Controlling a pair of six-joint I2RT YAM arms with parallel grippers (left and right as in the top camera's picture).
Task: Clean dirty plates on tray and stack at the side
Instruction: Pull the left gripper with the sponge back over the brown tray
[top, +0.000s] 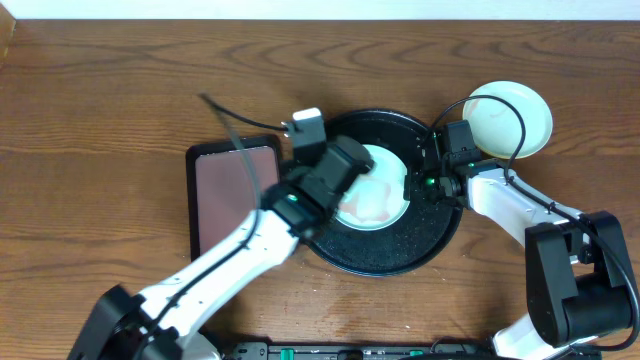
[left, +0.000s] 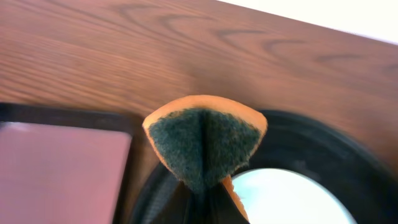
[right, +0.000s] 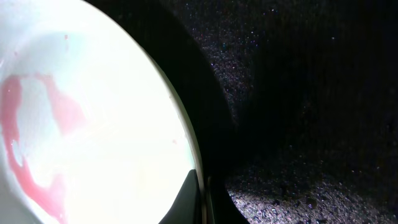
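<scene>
A pale mint-blue plate (top: 385, 205) with a pinkish-red smear lies on the round black tray (top: 385, 255). My left gripper (top: 365, 172) hovers over the plate's left part, shut on a folded orange sponge (left: 205, 140) with a dark green scouring face. The plate (left: 289, 199) and tray (left: 329, 152) show just beyond the sponge. My right gripper (top: 420, 185) is at the plate's right edge, its jaws (right: 203, 196) shut on the rim of the smeared plate (right: 93, 124). A pale yellow plate (top: 510, 120) sits on the table off the tray, at the back right. A third plate is not visible.
A rectangular maroon tray with a black rim (top: 235, 195) lies directly left of the black tray, also in the left wrist view (left: 62, 174). A cable runs over it. The right arm's base stands at the front right (top: 575, 270).
</scene>
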